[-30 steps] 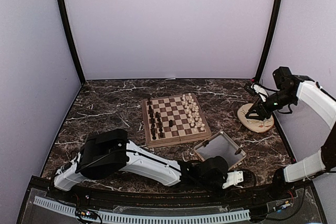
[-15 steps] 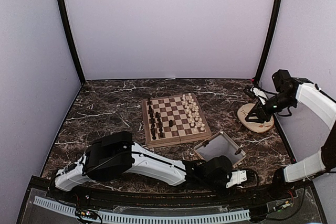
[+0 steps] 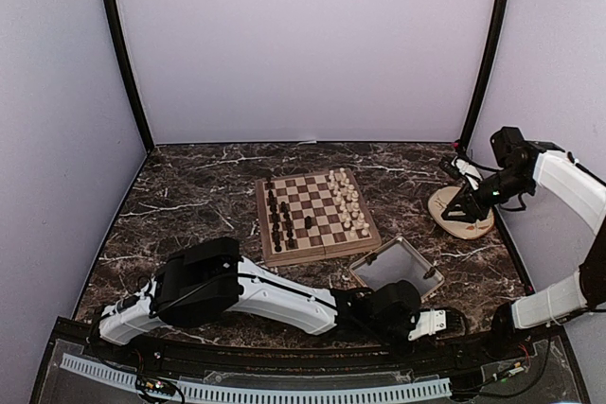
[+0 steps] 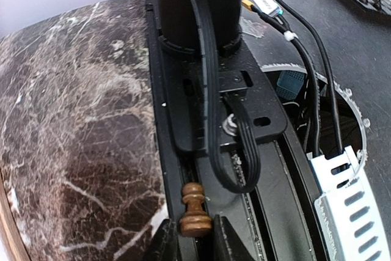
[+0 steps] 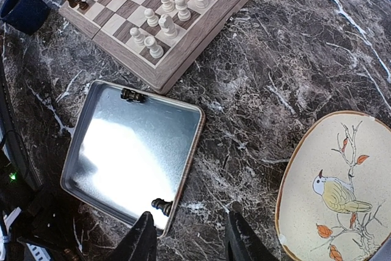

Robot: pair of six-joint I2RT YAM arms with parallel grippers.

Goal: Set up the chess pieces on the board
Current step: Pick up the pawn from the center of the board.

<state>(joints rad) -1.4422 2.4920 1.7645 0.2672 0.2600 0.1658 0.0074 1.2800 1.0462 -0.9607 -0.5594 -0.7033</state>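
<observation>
The board point(image 3: 317, 217) lies mid-table, with dark brown pieces point(image 3: 277, 218) along its left side and cream-white pieces point(image 3: 349, 203) along its right; it also shows in the right wrist view point(image 5: 160, 22). My left gripper point(image 3: 436, 319) is stretched along the front edge. In the left wrist view it point(image 4: 195, 246) is closing on the base of a dark brown pawn point(image 4: 195, 209) over the black rail. My right gripper point(image 3: 464, 200) hangs open and empty over the marble point(image 5: 192, 238) between tray and plate.
A grey tray point(image 5: 131, 151) right of the board's front corner holds two dark pieces point(image 5: 133, 95) point(image 5: 162, 205). A round beige plate point(image 5: 333, 187) with a bird picture lies at the right. Black cables point(image 4: 241, 145) and the arm base crowd the front rail.
My left arm has reached a little further right along the front edge. My right gripper has shifted slightly to the front over the plate's near side.
</observation>
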